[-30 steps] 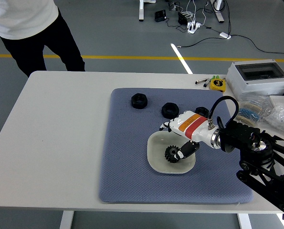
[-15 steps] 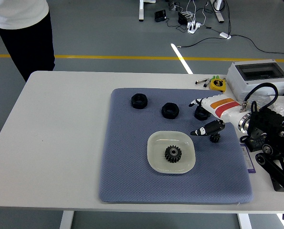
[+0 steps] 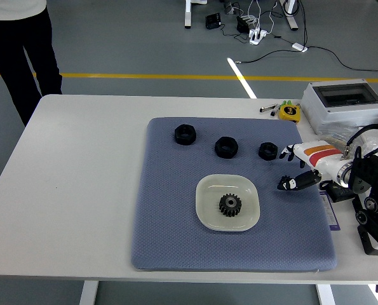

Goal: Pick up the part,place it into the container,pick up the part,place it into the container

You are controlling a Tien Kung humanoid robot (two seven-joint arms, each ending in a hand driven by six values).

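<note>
I see my right hand (image 3: 301, 166) over the right edge of the grey textured mat (image 3: 169, 235), fingers loosely spread and holding nothing. A toothed black gear (image 3: 230, 204) lies in the shallow, rounded pale dish (image 3: 208, 190), well to the hand's left. Three black ring-shaped parts (image 3: 226, 146) sit in a row on the mat beyond the dish, the nearest just beside my fingers.

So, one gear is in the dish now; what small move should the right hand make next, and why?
Probably close the right hand's thumb and fingers around the small black gear at the thumb tip. The hand is open and holds nothing, one gear already lies in the dish, and four parts remain.
</note>
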